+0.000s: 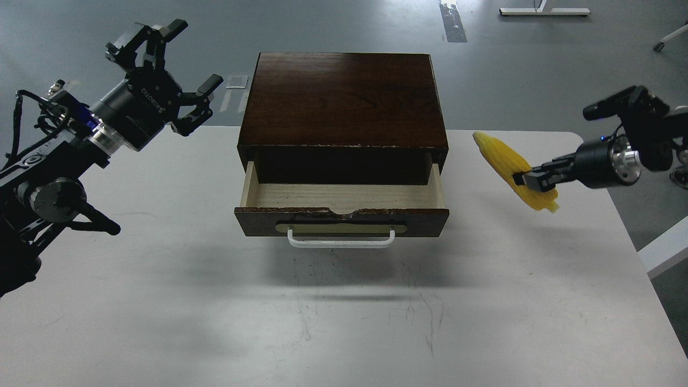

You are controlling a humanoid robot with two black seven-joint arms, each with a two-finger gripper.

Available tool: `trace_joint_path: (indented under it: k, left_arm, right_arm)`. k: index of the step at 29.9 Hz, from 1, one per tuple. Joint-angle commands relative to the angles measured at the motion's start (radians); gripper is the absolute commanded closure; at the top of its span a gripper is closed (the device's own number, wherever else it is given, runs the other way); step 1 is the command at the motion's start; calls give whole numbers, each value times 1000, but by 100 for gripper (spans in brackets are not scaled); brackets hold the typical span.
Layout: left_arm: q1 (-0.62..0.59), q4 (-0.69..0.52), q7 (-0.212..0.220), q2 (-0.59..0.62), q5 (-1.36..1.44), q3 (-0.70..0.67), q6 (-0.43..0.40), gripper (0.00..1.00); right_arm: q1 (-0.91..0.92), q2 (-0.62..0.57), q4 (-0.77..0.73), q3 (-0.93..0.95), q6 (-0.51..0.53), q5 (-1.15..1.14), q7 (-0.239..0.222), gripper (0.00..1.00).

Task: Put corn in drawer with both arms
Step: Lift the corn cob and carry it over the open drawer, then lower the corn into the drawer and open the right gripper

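The right pincer [529, 180] grips the corn [508, 164], whose long axis runs 11-to-5; the open drawer [344, 196] lies at its 9 o'clock, and the left pincer [161, 70] hangs released.

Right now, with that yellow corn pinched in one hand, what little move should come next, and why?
Probably carry the corn leftward until it hangs over the open drawer. The right hand is closed on the corn off to the right of the cabinet, while the drawer is pulled out with its pale inside bare. The left hand is open and held off to the left.
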Motion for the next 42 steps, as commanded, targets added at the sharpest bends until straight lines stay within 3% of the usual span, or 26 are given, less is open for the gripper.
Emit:
trace_joint_path:
  k: [1,8,16,27,29,30,31,33,39,42]
  left_arm:
    - [0,0,0,4,0,0,0,2]
    - [0,-1,0,5,0,-1,0,2]
    - [0,-1,0,4,0,-1,0,2]
    - [0,-1,1,4,0,-1,0,2]
    - [0,-1,1,4,0,-3,0,2]
    - [0,-1,1,4,0,-1,0,2]
    - [0,-1,1,4,0,-1,0,2]
    - [0,-1,1,4,0,-1,0,2]
    - [0,-6,1,4,0,-1,0,2]
    - [0,-6,1,5,0,-1,0,2]
  right_arm:
    - [155,14,41,-3,37,40,0,96]
    - [407,211,81,-145,45,126,0,96]
    - [421,419,69,-231,45,124,0,95]
    - [378,483,70,-244,45,124,0,86]
    - [373,488,70,-244,45,124,0,78]
    - [372,493,70,-244,45,124,0,68]
    - [367,494,70,-244,45,126,0,50]
    - [367,496,70,-242,45,126,0,33]
    - [367,490,70,-242,45,161,0,9]
    - [376,482,64,-234,45,196,0,4]
